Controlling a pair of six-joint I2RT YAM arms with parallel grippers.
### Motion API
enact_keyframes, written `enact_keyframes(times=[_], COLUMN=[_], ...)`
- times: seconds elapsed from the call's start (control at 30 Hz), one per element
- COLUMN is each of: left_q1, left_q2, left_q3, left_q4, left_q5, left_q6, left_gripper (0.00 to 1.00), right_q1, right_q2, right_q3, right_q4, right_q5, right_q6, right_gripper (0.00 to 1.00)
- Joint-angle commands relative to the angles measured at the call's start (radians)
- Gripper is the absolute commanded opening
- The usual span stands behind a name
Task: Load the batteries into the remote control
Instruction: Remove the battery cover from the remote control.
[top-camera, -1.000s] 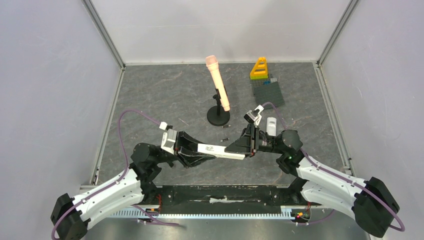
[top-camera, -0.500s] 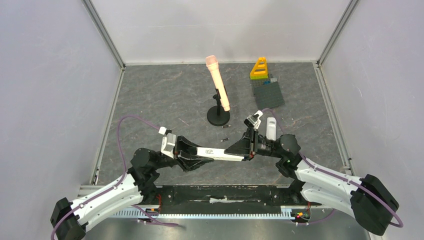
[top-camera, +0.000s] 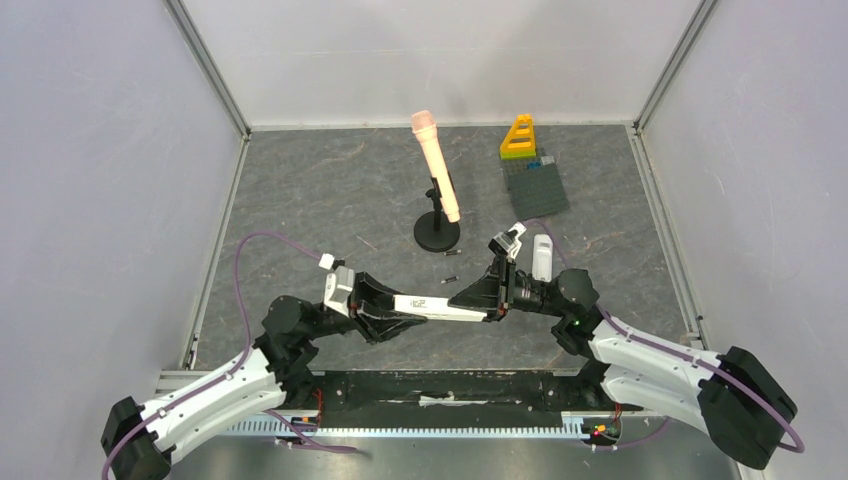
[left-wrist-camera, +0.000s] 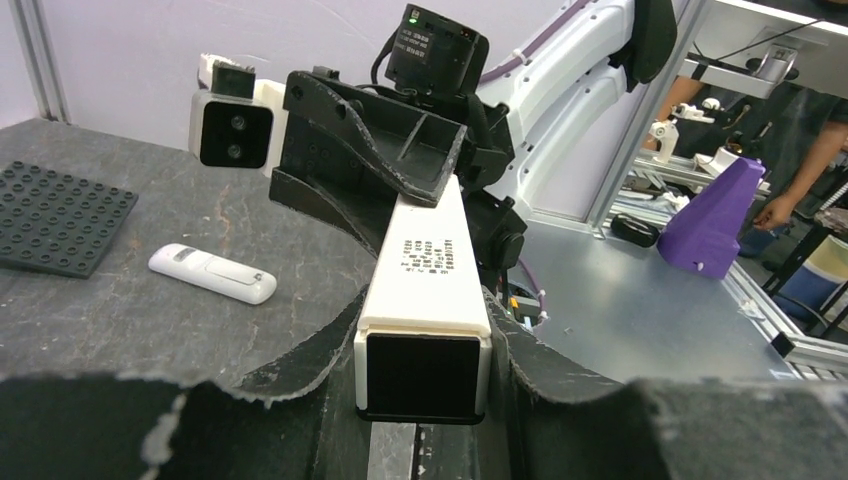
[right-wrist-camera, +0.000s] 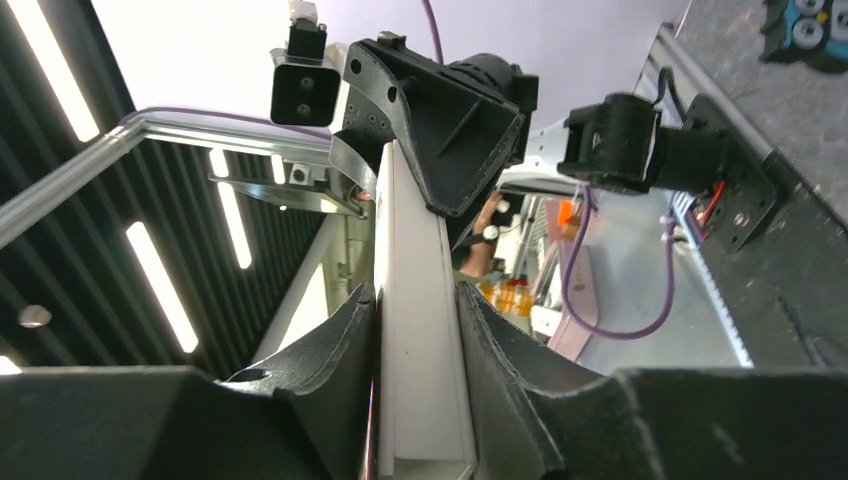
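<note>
I am looking down on a grey mottled stone-look table (top-camera: 330, 200), walled on three sides by pale panels. My landmark is the black round-based stand (top-camera: 437, 233) holding a peach-coloured microphone (top-camera: 436, 165).

On the near side of that stand, lifted off the table, a long white rectangular plastic remote control (top-camera: 440, 306) hangs between my two arms. The left claw (top-camera: 405, 308) is clamped on one end and the right claw (top-camera: 482, 296) on the other. Each wrist view shows its dark fingers pressed against both long sides of the bar.

The left wrist view gives me a printed label on the upper face and a dark end cap. I cannot make out a battery bay or its cover from any angle. The right wrist view shows the bar almost edge-on against ceiling lights, so it tells me little.

The batteries (top-camera: 451, 256) lie on the table just in front of the stand's base, between it and the held remote control. I can pick out only two tiny dark cylinders, a little apart, and they are too small to judge their colour.

Right of the stand lies a small white rounded handset (top-camera: 541, 255), partly hidden behind the right arm. Behind and to the right of the stand sit a dark grey studded plate (top-camera: 536, 187) and a yellow triangular block (top-camera: 518, 138).
</note>
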Motion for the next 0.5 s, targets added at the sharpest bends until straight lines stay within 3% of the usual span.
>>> enact_keyframes(times=[0.0, 0.1, 0.17, 0.23, 0.47], left_q1=[0.032, 0.032, 0.032, 0.032, 0.032], left_q2=[-0.031, -0.051, -0.058, -0.058, -0.082], left_q3=[0.087, 0.09, 0.09, 0.093, 0.128], left_q4=[-0.017, -0.05, -0.062, -0.076, -0.204], left_q5=[-0.078, -0.103, -0.103, -0.094, -0.017], left_q6=[0.074, 0.093, 0.1, 0.105, 0.155], left_gripper=[0.02, 0.02, 0.02, 0.02, 0.02], right_q1=[-0.013, -0.014, -0.014, -0.014, -0.015], right_q2=[-0.084, -0.134, -0.158, -0.177, -0.225], right_q3=[0.102, 0.174, 0.184, 0.165, 0.104], right_q4=[-0.26, -0.546, -0.619, -0.63, -0.641], right_q5=[-0.033, 0.043, 0.068, 0.074, 0.092], right_q6=[-0.245, -0.411, -0.454, -0.456, -0.44], right_gripper=[0.39, 0.5, 0.58, 0.63, 0.64])
